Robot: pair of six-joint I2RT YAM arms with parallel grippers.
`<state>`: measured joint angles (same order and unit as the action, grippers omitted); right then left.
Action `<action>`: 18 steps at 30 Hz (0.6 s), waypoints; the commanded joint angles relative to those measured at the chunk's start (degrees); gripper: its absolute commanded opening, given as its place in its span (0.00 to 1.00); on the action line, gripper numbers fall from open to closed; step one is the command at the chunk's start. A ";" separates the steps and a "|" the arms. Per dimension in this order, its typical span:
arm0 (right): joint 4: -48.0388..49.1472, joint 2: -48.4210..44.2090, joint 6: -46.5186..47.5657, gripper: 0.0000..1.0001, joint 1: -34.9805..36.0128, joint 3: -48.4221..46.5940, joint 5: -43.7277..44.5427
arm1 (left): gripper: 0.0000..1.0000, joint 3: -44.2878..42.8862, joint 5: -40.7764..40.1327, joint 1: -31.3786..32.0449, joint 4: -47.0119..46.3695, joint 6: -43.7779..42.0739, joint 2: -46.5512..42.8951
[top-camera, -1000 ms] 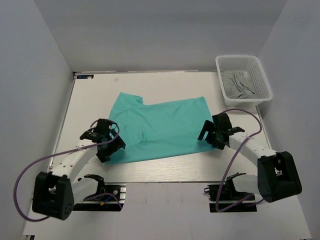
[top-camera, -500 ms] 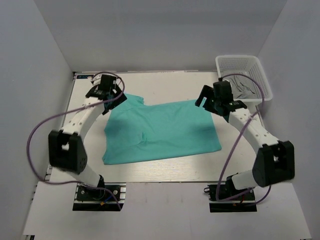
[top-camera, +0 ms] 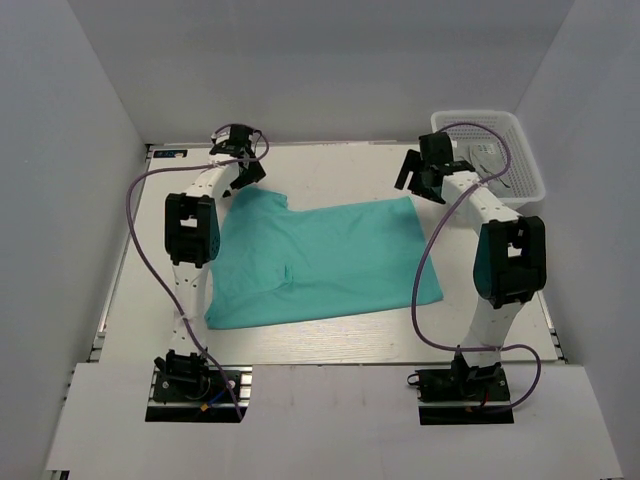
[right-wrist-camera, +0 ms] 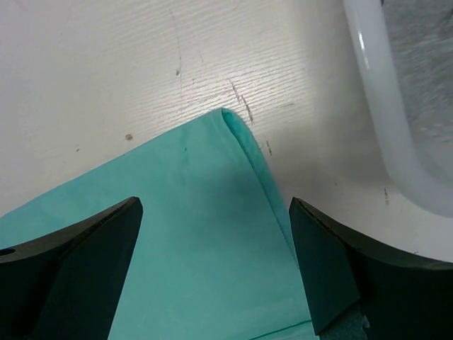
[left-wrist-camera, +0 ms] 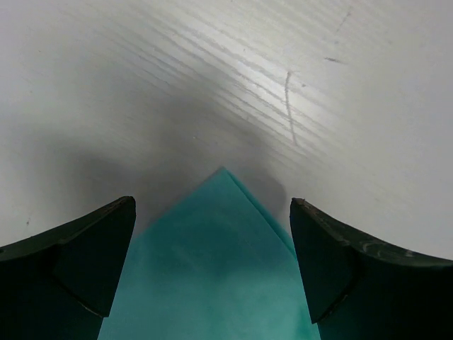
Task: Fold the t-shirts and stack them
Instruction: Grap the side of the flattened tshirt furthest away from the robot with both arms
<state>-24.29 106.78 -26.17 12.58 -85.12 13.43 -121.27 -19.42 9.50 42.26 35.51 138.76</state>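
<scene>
A turquoise-green t-shirt (top-camera: 320,260) lies spread flat in the middle of the table. My left gripper (top-camera: 238,170) hovers open over its far left corner. In the left wrist view that pointed corner of the t-shirt (left-wrist-camera: 212,241) sits between the two dark fingers (left-wrist-camera: 78,255), with nothing gripped. My right gripper (top-camera: 420,182) is open above the far right corner. In the right wrist view the hemmed corner of the t-shirt (right-wrist-camera: 212,212) shows between the spread fingers (right-wrist-camera: 347,269). Both sets of jaws stand wide apart above the cloth.
A white mesh basket (top-camera: 520,175) with grey cloth (top-camera: 478,165) inside stands at the back right, close beside the right gripper; its rim (right-wrist-camera: 379,113) shows in the right wrist view. Grey walls close in the table on three sides.
Both arms have swung from the shirt's near edge to its far corners. The shirt lies as before. Both grippers stayed open.
</scene>
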 commanded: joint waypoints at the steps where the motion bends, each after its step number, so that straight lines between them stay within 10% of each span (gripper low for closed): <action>1: -0.14 0.97 2.09 0.90 -1.41 -3.73 1.78 | 1.00 -1.60 1.22 -0.36 -2.78 -3.24 -1.47; 7: -0.32 4.57 2.00 0.90 -2.65 -5.93 2.30 | 0.80 2.97 3.34 -0.36 -7.02 -6.68 -0.42; 13: -0.84 9.31 3.94 0.90 -3.00 -9.09 1.86 | 0.03 9.01 6.42 -0.36 -7.02 -7.38 -0.67; 18: 1.00 12.13 4.55 0.90 -2.65 -10.58 0.02 | 0.00 12.73 5.71 -0.36 -9.30 -6.85 -2.97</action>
<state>-24.71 117.71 -23.07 9.76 -92.33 14.22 -111.85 -15.81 9.10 29.61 28.69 137.16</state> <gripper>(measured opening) 0.904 0.019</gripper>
